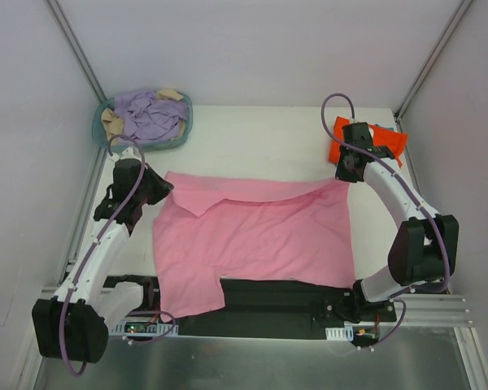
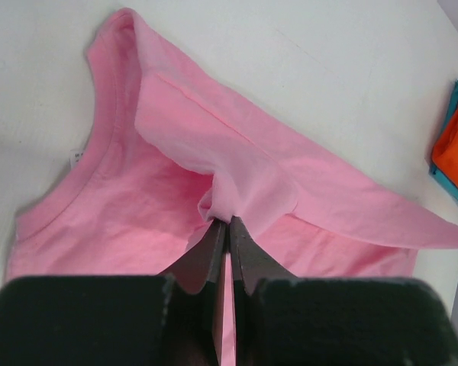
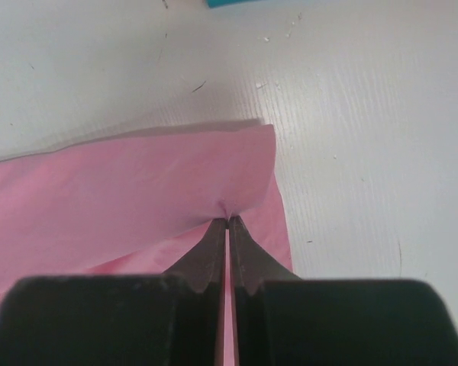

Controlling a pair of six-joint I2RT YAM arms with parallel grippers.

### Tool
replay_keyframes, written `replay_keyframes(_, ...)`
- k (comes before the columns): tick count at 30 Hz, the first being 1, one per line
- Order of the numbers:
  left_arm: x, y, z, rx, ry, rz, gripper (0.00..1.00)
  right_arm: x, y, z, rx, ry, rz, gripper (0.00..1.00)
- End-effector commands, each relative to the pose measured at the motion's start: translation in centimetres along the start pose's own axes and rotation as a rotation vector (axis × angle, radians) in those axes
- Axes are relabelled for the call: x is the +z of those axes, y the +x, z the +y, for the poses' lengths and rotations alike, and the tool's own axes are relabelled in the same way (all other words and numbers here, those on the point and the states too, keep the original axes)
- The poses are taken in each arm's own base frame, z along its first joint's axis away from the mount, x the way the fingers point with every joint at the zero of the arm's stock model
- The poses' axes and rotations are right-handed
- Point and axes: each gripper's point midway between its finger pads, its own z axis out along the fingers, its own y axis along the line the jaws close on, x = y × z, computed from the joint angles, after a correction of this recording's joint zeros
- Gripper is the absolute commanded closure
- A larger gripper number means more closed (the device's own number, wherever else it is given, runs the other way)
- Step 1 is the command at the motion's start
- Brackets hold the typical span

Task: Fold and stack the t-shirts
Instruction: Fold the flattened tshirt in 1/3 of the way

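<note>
A white table [image 1: 252,130] fills the cell, closed in by pale walls [image 1: 244,49] behind and on both sides, with a black base plate [image 1: 268,305] along its near edge. Most of the table between the two arms is covered by the pink t-shirt [image 1: 252,236], which lies spread out, one lower corner draped over the near edge onto the plate. The left pincer [image 1: 166,187] is clamped tight on the shirt's far left corner; its wrist view shows the tips [image 2: 227,223] closed with a bunched fold of pink cloth [image 2: 160,213] between them, the ribbed neckline curving off to its left. The right pincer [image 1: 343,179] is likewise closed on the far right corner, its tips [image 3: 227,221] nipping a small pucker where a doubled layer of pink [image 3: 122,191] ends. The cloth between the two runs as a folded band along the shirt's far edge. Just beyond the right pincer, touching the back right corner area, sits the orange-red t-shirt [image 1: 342,134] folded on top of the teal-blue t-shirt [image 1: 388,130], which shows only as an edge. Beyond the left pincer, in the far left corner, a round teal basket [image 1: 181,122] holds lilac and beige clothes [image 1: 146,114]. Bare white table lies ahead of both pincers, between the basket and the stack, and to the right of the right pincer up to the wall.
</note>
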Motion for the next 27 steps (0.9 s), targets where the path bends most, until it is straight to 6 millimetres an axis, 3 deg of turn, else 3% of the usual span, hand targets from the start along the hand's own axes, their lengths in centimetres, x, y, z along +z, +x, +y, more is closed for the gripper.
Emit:
replay_keyframes(1,-1.4,0.9,1.2,-0.046,-0.043,-0.014,1.0,-2.0,-0.7,-1.5,-0.02,0.043,-0.046,0.99)
replay_keyframes(7,-1.9,2.5,1.7,-0.064,-0.042,0.018,1.0,-2.0,-0.1,-1.2,-0.036,0.014,-0.044,0.99)
replay_keyframes(13,-1.4,3.9,3.1,-0.073,-0.085,0.051,1.0,-1.0,1.3,-2.2,-0.051,0.073,0.009,0.97)
replay_keyframes(19,-0.3,4.9,4.3,-0.077,-0.138,0.094,1.0,-0.1,5.0,-3.8,-0.034,0.171,0.086,0.92)
replay_keyframes(22,-0.1,5.1,4.8,-0.074,-0.159,0.103,1.0,0.5,6.9,-3.9,-0.046,0.184,0.127,0.83)
replay_keyframes(25,0.1,5.2,4.9,-0.072,-0.166,0.111,1.0,0.7,7.9,-4.0,-0.062,0.204,0.154,0.66)
replay_keyframes(26,0.1,5.1,4.7,-0.07,-0.161,0.109,1.0,0.5,7.7,-3.9,-0.062,0.218,0.143,0.58)
replay_keyframes(27,0.1,5.0,4.7,-0.067,-0.16,0.11,1.0,0.3,7.3,-3.7,-0.067,0.219,0.133,0.33)
